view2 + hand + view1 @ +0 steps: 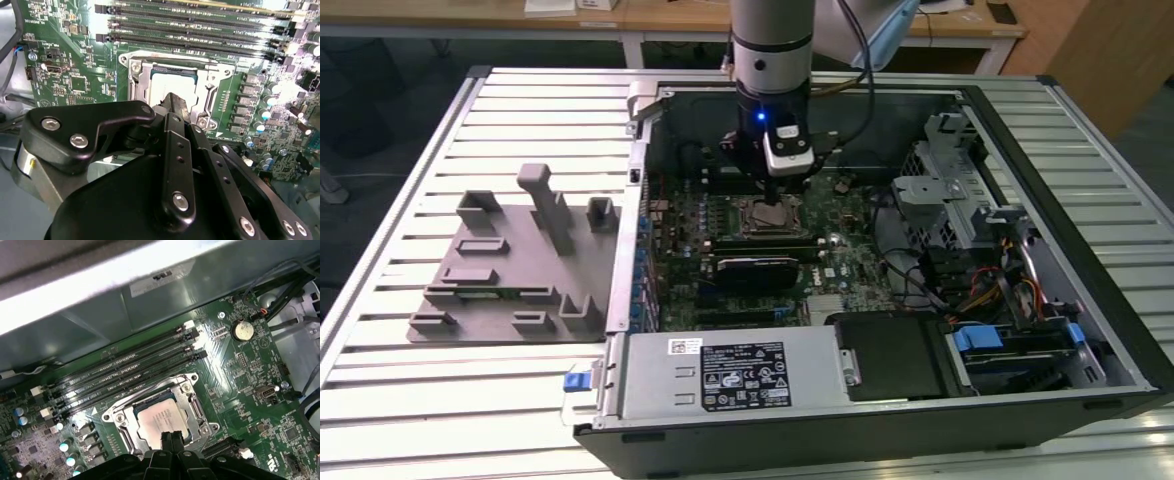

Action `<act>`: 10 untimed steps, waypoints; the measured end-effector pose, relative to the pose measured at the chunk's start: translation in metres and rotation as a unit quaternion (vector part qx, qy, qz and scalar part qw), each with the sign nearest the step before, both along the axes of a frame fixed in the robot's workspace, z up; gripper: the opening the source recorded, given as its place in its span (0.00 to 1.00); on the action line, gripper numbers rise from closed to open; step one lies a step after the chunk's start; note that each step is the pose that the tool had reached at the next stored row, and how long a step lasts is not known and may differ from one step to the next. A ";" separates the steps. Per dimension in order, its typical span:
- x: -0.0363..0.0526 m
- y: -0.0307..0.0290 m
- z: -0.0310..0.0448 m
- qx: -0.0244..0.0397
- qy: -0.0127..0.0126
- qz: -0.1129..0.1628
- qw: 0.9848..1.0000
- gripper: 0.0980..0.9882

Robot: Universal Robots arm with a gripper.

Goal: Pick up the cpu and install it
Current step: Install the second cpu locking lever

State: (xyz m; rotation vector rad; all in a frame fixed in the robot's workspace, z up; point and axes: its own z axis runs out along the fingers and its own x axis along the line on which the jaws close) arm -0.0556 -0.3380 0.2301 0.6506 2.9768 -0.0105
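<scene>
The cpu [159, 419] is lying flat in the socket frame [116, 416] on the motherboard [240, 390], its silver-grey top plate facing up, and in both wrist views [172, 86] it is looking level inside the metal bracket rather than tilted. The gripper [171, 436] is hanging directly above it, fingertips pressed together and carrying nothing; whether they are touching the plate or floating just over it I cannot tell.

Judging by its look, the chip is light, rigid and smooth on top, so pads would be sliding on that metal face. It is also likely fragile underneath (contacts on such parts are bending easily), so any hold is best taken on two opposite edges of the thin pale rim, never by pressing hard on the centre.

Around it, the memory slots [125, 371] are running just beside the socket, a row of capacitors [67, 445] is standing near one side, and a coin cell [243, 330] is sitting well apart. In the exterior view the arm [771, 60] is reaching down into the open computer case [1121, 330], with the drive cage [947, 190] and loose cables [987, 290] crowding the exterior view's right, the power supply [727, 375] along the near wall, and a grey fixture [507, 270] resting outside on the slatted table [400, 180]. The socket frame's raised edges are the closest obstruction to fingers.
</scene>
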 end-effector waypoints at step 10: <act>0.0002 -0.0040 0.0047 0.001 0.000 0.000 1.000 0.01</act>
